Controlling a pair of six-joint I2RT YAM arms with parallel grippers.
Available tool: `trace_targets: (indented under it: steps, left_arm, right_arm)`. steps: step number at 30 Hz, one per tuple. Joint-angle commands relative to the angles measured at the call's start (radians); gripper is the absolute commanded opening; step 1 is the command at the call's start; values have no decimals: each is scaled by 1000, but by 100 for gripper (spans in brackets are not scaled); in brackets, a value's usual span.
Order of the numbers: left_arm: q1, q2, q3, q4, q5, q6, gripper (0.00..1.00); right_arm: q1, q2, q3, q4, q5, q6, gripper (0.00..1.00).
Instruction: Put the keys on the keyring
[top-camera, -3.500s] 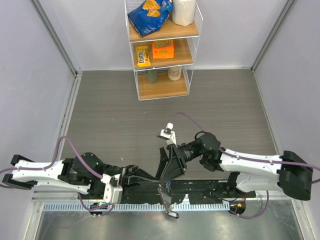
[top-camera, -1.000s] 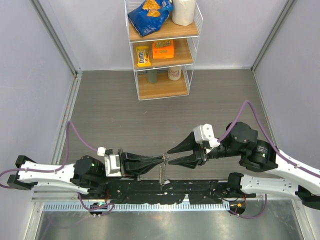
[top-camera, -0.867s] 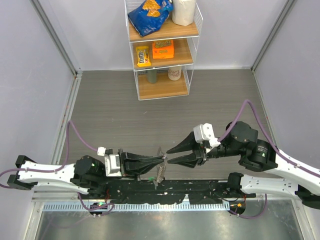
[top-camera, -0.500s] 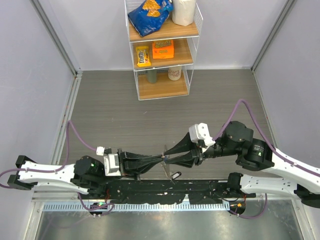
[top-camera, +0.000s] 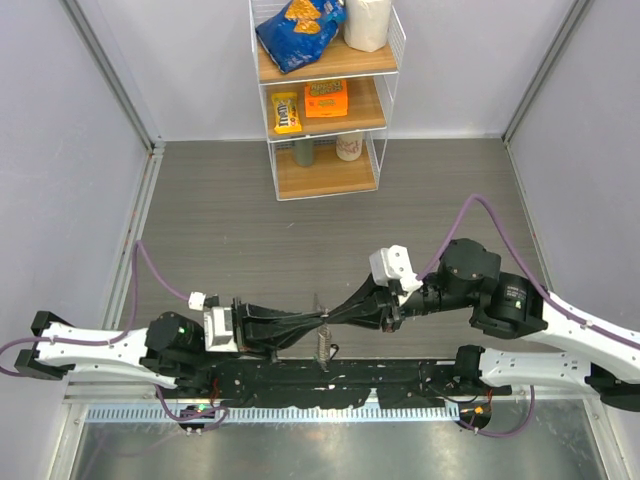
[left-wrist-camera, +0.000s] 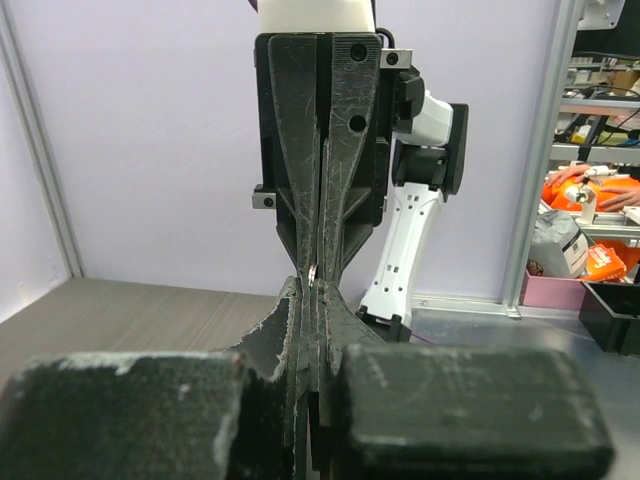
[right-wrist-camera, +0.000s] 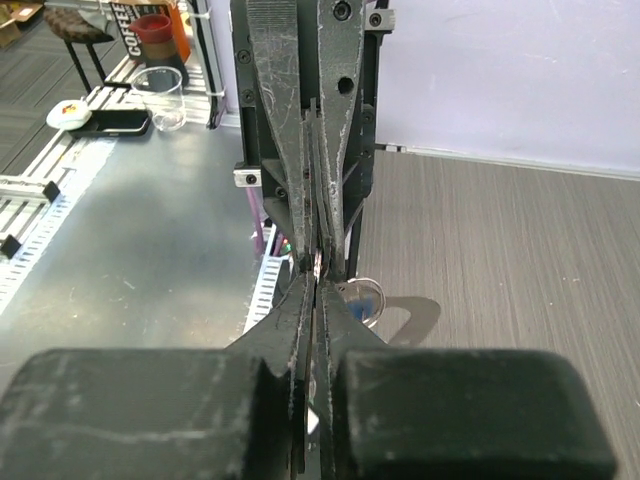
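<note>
Both my arms meet tip to tip high over the near edge of the table (top-camera: 220, 220), about midway along it and just past the black base plate (top-camera: 400, 385) where I am bolted. My left gripper (top-camera: 318, 321) reaches in from the near-left corner, fingers pressed flat together. From its tips the keyring (top-camera: 321, 345) hangs down: a thin silver run of chain and metal, dangling over the far lip of the base plate. My right gripper (top-camera: 336, 317) comes in from the near-right side, and its fingers are closed as well. Its tips butt against my left ones. In both wrist views a small bright sliver of metal (left-wrist-camera: 313, 272) sits in the seam where the four fingertips meet. I cannot tell whether it is a key or part of the ring, nor whether my right fingers grip it. The keys are too small to pick out of the hanging bunch. In the right wrist view a pale loop shows just beside the joined tips, with its shadow on the grey boards. The boards run open from here to the far edge, where a wire rack (top-camera: 325, 100) stands at the middle. The side walls flank the left and right edges, well apart from both elbows. My right elbow rides high, its purple cable (top-camera: 480, 205) arching above it.
</note>
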Motion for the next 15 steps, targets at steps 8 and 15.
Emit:
trace_targets:
  steps: [8, 15]
  left_arm:
    - [1, -85, 167, -379, 33, -195, 27]
    - [1, -105, 226, -529, 77, -246, 38]
  right_arm:
    - [12, 86, 242, -299, -125, -70, 6]
    - [26, 136, 324, -439, -141, -93, 5]
